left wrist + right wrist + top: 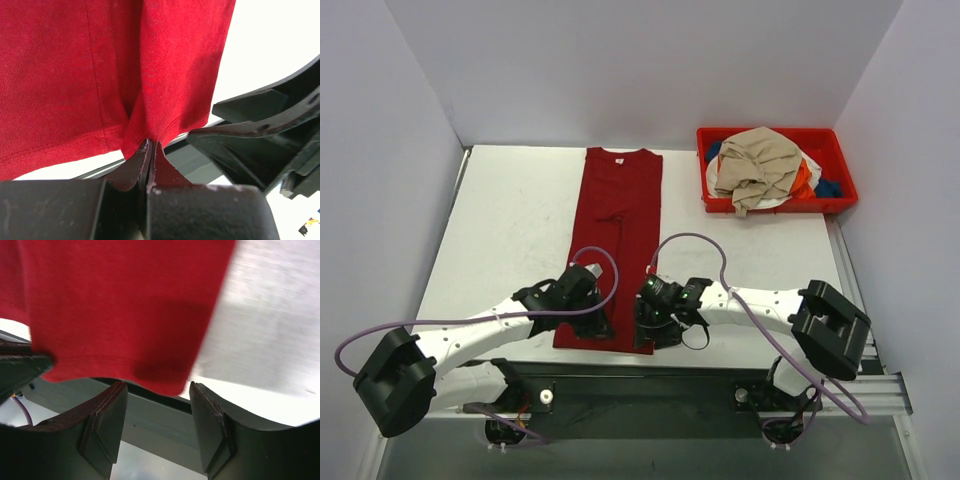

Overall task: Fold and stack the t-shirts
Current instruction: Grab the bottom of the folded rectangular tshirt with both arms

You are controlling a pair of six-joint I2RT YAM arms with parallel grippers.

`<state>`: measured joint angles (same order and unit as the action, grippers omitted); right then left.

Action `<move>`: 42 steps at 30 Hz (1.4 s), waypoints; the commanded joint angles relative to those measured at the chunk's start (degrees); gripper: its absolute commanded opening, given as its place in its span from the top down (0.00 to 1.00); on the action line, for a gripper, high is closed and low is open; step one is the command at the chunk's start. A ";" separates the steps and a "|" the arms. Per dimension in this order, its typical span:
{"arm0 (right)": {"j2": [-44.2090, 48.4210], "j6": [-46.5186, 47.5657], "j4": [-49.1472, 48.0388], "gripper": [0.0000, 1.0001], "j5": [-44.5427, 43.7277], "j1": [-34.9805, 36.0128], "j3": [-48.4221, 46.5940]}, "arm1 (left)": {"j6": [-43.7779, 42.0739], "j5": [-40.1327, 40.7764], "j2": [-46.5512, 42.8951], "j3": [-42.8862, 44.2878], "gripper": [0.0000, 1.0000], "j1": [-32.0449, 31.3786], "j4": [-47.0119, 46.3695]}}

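Note:
The dark red t-shirt [620,225] lies on the white table as a long narrow strip, collar at the far end. My left gripper [592,322] is at the middle of its near hem. In the left wrist view the left gripper [151,146] is shut on the shirt's hem [145,132], which bunches up between the fingers. My right gripper [655,330] is at the near right corner. In the right wrist view the right gripper [157,390] is open, with the red hem corner [165,380] just beyond the gap between its fingers. Tan, orange, white and blue shirts [760,165] lie piled in the bin.
A red plastic bin [840,165] stands at the table's far right. The table's near edge [720,362] runs just on the near side of both grippers, with the dark frame rail [150,415] below it. Grey walls close in the left, back and right sides.

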<state>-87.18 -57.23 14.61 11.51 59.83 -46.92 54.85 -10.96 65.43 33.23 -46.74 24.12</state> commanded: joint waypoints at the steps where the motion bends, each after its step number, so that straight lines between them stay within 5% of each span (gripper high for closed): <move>1: -2.03 -0.60 0.68 0.47 -1.84 0.90 -2.56 | -0.88 -1.34 -0.48 0.78 1.00 0.51 -1.62; 9: -6.16 -0.25 4.28 0.51 -2.72 1.51 -5.11 | -1.59 -1.96 -0.21 0.87 1.00 1.21 -1.53; 21: -9.07 1.07 10.17 0.85 -5.27 1.51 -7.66 | -1.85 -2.92 0.58 0.25 1.00 1.83 -2.32; 30: -2.39 -0.60 11.67 0.87 -6.94 0.90 -4.59 | -2.29 -1.96 -0.56 -0.10 1.00 3.67 -0.39; 42: -4.58 0.37 11.84 0.85 -4.57 -0.59 -4.15 | -3.08 -6.43 6.20 -3.00 1.00 5.26 -3.64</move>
<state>-90.83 -57.06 22.39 7.49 59.77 -51.83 53.19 -14.87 70.11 30.50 -41.85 22.72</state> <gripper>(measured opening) 0.152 0.025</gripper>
